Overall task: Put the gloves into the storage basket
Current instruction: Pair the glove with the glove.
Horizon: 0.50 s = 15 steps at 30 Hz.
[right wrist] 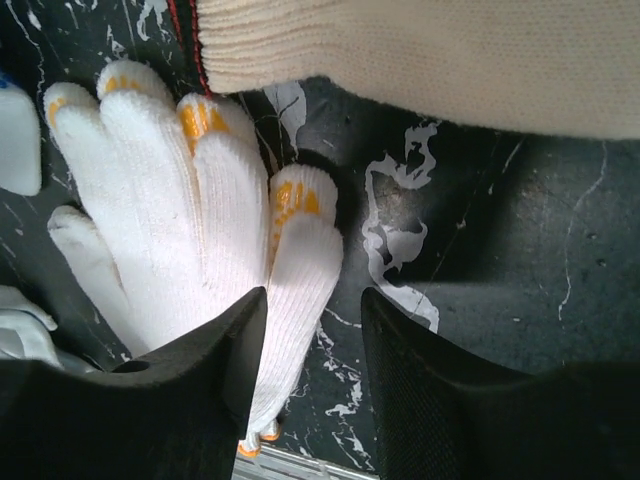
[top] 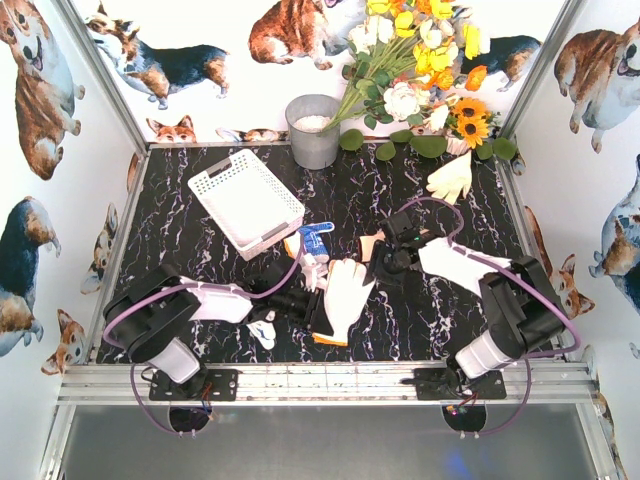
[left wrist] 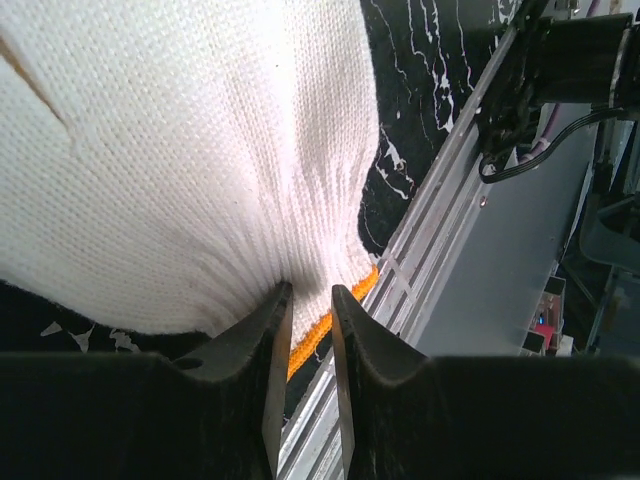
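White knit glove (top: 345, 296) (left wrist: 200, 150) lies flat on the black marble table (top: 200, 270), orange cuff toward the near edge, fingers pointing away. Left claw (top: 320, 312) (left wrist: 310, 300) is at the cuff end: jaws nearly together, knit bunched and pinched between the tips, so clenched on the white knit glove, orange hem showing just under the tips. Aluminium rail (left wrist: 440, 230) runs close on the claw's right side. Right claw (top: 385, 262) (right wrist: 312, 305) sits over the same glove's finger end (right wrist: 200, 200), jaws spread, holding nothing. One orange-marked glove finger lies under the gap and the others run under the left jaw; whether the pads touch the knit, can't tell. Just past the right claw's tips is a cream glove (right wrist: 450, 60) with a dark red cuff edge, close to the white fingertips. Blue-and-white glove (top: 315, 245) lies just beyond the left claw, between it and the storage basket (top: 247, 200). Basket is farther out and to the left of both claws, set at an angle, nothing in it. That blue-and-white glove is not the only thing between the left claw and the basket. A pale glove (top: 452, 178) lies well beyond the right claw, next to the flowers (top: 420, 60). Grey bucket (top: 313, 130) stands at the back wall, just behind the basket's far corner. Small white scrap (top: 265, 330) beside the left claw, can't tell what.
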Each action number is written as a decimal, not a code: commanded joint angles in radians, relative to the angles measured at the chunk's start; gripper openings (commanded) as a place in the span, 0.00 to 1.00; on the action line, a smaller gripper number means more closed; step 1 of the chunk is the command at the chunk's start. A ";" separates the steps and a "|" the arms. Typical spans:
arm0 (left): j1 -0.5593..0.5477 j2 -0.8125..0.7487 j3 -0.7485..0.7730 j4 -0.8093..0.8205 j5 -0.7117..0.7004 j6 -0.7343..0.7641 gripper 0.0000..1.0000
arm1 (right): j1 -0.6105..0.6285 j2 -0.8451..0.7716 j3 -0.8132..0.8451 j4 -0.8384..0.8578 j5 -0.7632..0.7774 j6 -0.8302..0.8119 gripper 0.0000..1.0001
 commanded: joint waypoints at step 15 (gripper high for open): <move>-0.003 0.012 -0.021 -0.038 -0.039 0.069 0.16 | -0.011 0.020 0.095 0.157 -0.090 -0.026 0.05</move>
